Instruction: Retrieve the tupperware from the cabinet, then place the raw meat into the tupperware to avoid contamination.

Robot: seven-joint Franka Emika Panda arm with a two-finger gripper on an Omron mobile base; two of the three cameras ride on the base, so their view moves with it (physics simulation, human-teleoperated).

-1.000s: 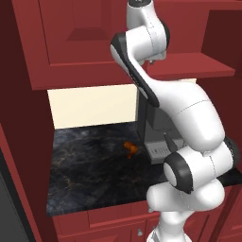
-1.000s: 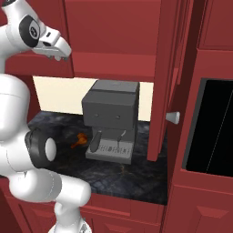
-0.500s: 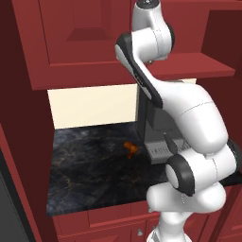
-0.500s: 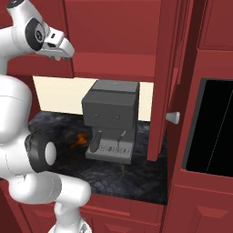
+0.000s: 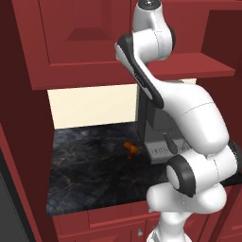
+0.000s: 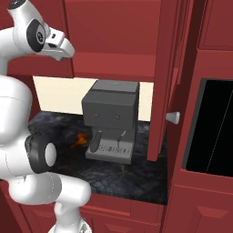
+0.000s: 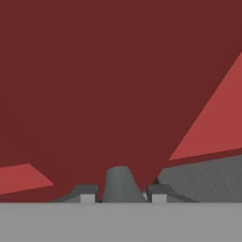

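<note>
The meat (image 5: 130, 148) is a small orange-brown lump with a thin end like a drumstick. It lies on the dark marbled tabletop (image 5: 90, 175), just to the left of a dark grey boxy machine (image 6: 111, 118) and apart from it. In the right base view the same piece (image 6: 80, 140) sits near the machine's lower left corner. A row of small dark slots runs across the tray at the machine's base.

The cabinet (image 5: 80, 42) is dark red wood with a raised-panel door, hung on the wall above the tabletop over a cream back wall. A lighter red shelf (image 5: 198, 64) juts out on its right side. In the right base view a tall red door (image 6: 166, 68) stands open edge-on, with a round silver knob (image 6: 173, 117) on it.

The arm reaches up, with its hand against the cabinet front. In the hand view the pincer (image 7: 123, 196) is set around a small grey knob (image 7: 120, 182) on a dark red face. One fingertip (image 7: 87, 196) stands close on each side of the knob, but I cannot tell whether they are clenched on it or just short of touching
</note>
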